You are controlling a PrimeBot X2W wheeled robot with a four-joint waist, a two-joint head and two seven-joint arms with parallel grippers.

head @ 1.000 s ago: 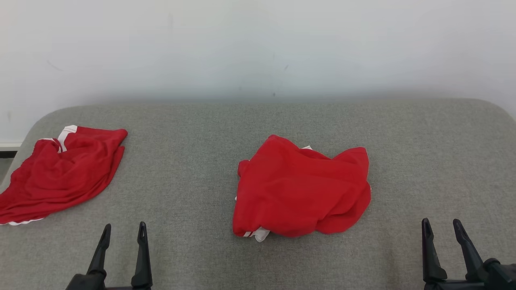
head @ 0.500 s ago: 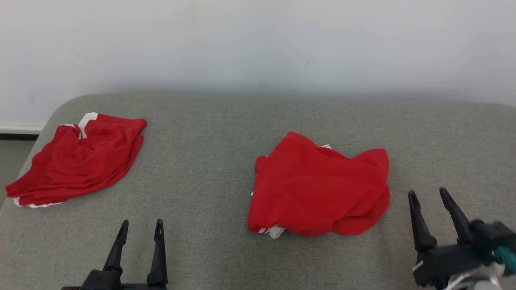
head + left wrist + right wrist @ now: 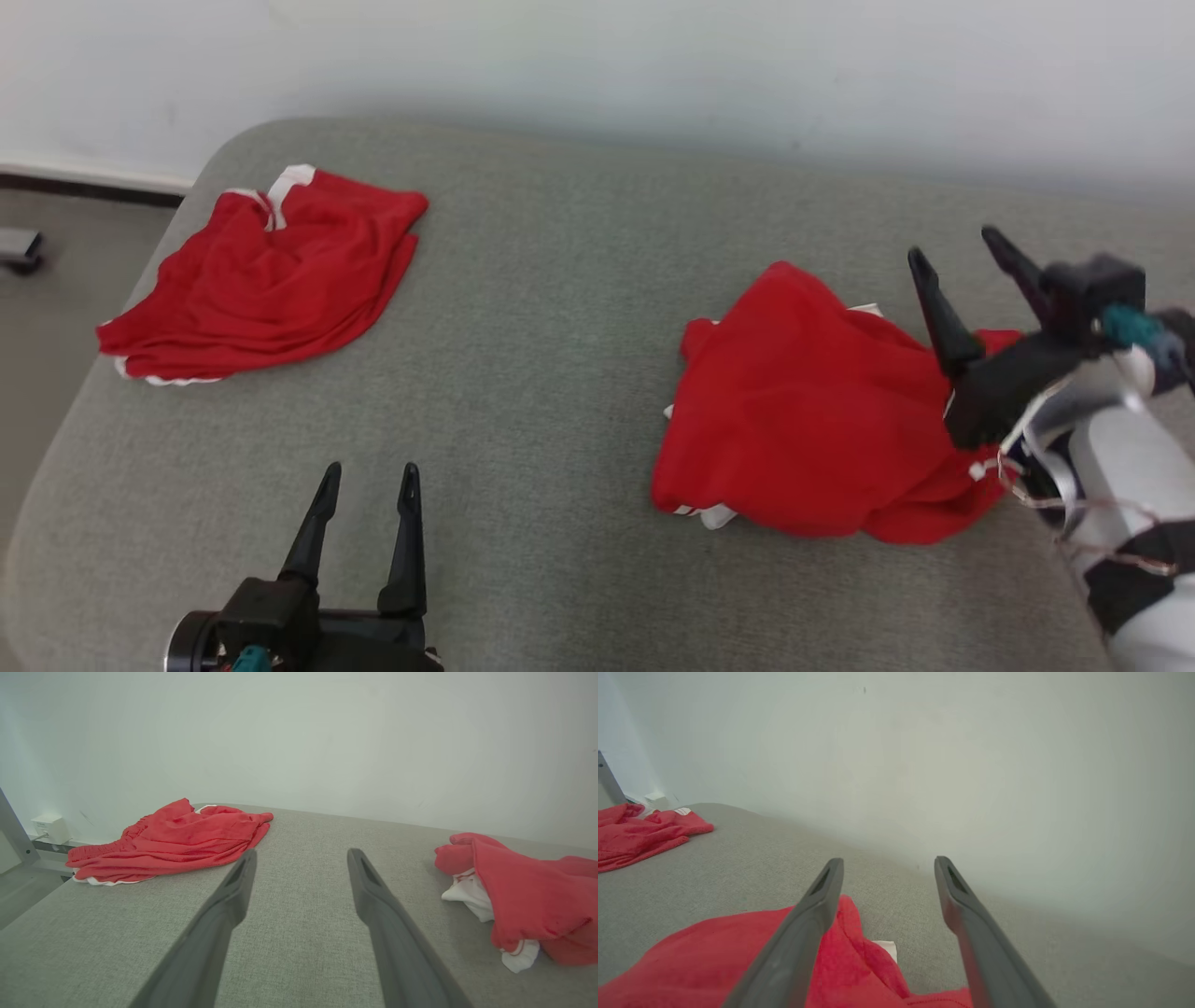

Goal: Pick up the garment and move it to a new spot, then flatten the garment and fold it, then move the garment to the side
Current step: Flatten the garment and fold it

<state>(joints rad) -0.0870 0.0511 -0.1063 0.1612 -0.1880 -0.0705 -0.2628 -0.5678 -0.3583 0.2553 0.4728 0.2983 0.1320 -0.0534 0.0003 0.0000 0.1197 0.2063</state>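
1. Red cloth, thin-looking and trimmed in white: the garment lies crumpled in a heap on the grey fabric-covered tabletop, right of its middle and closer to the right edge than the left.
2. A second red garment lies by the far-left corner, well apart from the heap. I judge the heap to be the one in hand, since an arm is over it.
3. The right gripper hovers over the heap's right side with its fingers spread wide and nothing between them. It does not touch the cloth.
4. The left gripper sits near the near edge, left of the heap, over bare tabletop. Its fingers are also wide apart and empty.
5. The garment should handle as light, soft and limp. It will probably sag and drape once lifted, and a pinch may catch several bunched layers at once.
6. A raised ridge on top of the heap looks the easiest first hold. The white trim poking out at the heap's near-left side likely marks a hem, a firmer place to grip for spreading it flat.
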